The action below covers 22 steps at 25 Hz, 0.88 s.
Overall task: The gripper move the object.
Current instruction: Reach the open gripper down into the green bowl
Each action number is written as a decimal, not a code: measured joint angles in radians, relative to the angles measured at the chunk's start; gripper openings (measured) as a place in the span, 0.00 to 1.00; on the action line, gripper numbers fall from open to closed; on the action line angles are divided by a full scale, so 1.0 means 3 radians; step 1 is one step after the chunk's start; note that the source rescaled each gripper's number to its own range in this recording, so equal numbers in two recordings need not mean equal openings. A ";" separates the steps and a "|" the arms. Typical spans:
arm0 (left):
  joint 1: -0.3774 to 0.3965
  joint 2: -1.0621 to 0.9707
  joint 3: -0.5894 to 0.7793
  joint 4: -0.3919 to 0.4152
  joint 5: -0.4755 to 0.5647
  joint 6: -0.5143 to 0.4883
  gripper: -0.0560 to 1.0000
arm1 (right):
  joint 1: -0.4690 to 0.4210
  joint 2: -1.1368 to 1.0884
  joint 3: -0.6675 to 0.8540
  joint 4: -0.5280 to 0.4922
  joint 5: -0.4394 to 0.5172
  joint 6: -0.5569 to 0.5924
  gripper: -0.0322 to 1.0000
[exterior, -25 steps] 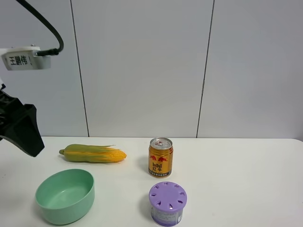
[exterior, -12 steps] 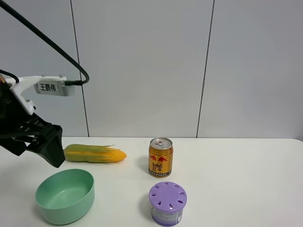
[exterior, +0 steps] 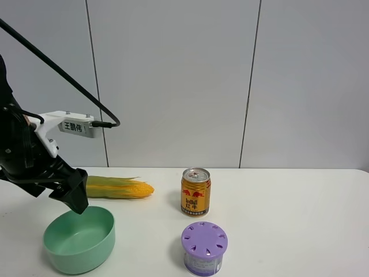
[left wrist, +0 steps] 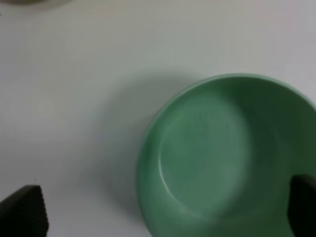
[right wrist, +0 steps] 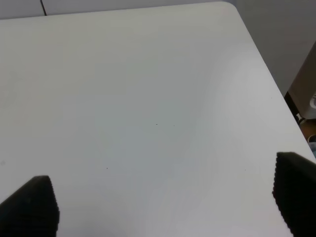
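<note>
The bowl [exterior: 79, 239] was not yet moved. It was seen resting on the white table [exterior: 288, 213] at the front left, just in front of the corn cob [exterior: 118, 188] and well to the left of the purple-lidded container [exterior: 204, 248]. Nothing was gripped: the left gripper [exterior: 75, 196] was held wide apart. In the wrist view one fingertip [left wrist: 22, 212] was set outside the bowl over bare table, and the other was set above the bowl's far side. So the nearer rim was straddled but no contact could be made out. The approach was judged nearly finished. The final descent, the closing on the rim, the lift and the carry were all left to be done.

The right gripper [right wrist: 163, 197] was also spread wide, over bare table with nothing between its tips, and no part in the job was apparent.

Against the earlier frames, a clear advance was noted. A second before, the claw had been parked high at the far left edge, well clear of the bowl. Half a second before, it had been brought lower and closer. Now its tip was lowered to the bowl's back rim, with the white labelled box [exterior: 72, 125] carried down along with it. The bowl, corn, gold can [exterior: 195, 192] and purple-lidded container were found unmoved.
</note>
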 joint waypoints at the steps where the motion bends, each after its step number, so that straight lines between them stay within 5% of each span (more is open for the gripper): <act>1: 0.0000 0.0039 0.0000 0.0001 -0.0018 0.0000 1.00 | 0.0000 0.0000 0.0000 0.0000 0.0000 0.0000 1.00; 22: 0.0071 0.0541 -0.0002 0.0328 -0.0359 0.0004 1.00 | 0.0000 0.0000 0.0000 0.0000 0.0000 0.0000 1.00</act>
